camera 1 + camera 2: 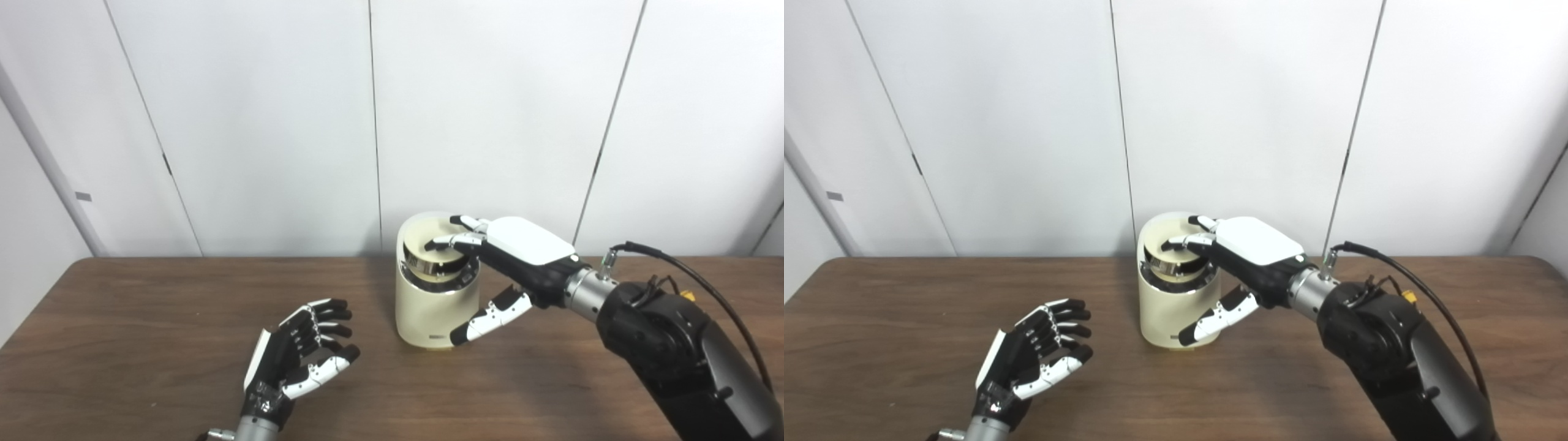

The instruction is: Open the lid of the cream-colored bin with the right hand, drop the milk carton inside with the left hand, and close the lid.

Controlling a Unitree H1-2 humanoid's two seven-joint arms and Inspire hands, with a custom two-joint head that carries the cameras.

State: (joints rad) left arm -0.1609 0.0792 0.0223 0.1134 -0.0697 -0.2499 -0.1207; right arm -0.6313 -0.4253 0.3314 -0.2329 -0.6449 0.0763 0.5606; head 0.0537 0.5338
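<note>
No milk carton shows; the empty left hand point(300, 355) waits, fingers spread, while the right hand point(508, 257) presses the round cream-coloured plastic bin's point(436, 306) lid point(432, 245), apparently closing it.

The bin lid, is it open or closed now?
Open: the lid stands tilted up behind the bin rim, with the right hand fingers on it.

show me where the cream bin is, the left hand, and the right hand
cream bin point(429, 315): left eye view, front wall.
left hand point(294, 355): left eye view, open palm.
right hand point(1258, 242): right eye view, white back plate.
</note>
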